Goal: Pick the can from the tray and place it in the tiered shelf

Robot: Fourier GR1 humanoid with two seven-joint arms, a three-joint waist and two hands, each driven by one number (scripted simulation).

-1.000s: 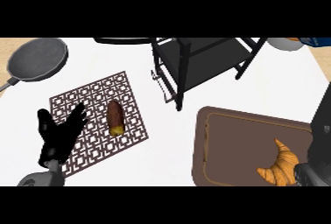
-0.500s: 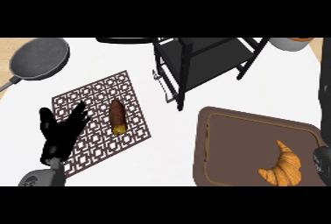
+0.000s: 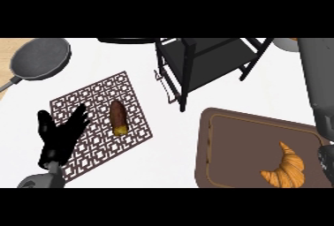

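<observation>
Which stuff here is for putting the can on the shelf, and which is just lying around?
For the job: black metal tiered shelf; brown rectangular tray. No can shows.
Lying about: golden croissant on the tray; grey round frying pan; brown lattice mat with a dark brown oblong food on it.

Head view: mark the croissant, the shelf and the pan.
croissant (image 3: 286, 167), head view, on the middle of its curved body.
shelf (image 3: 212, 59), head view, on the bare dark board inside its frame.
pan (image 3: 40, 56), head view, on the middle of its round bowl.
</observation>
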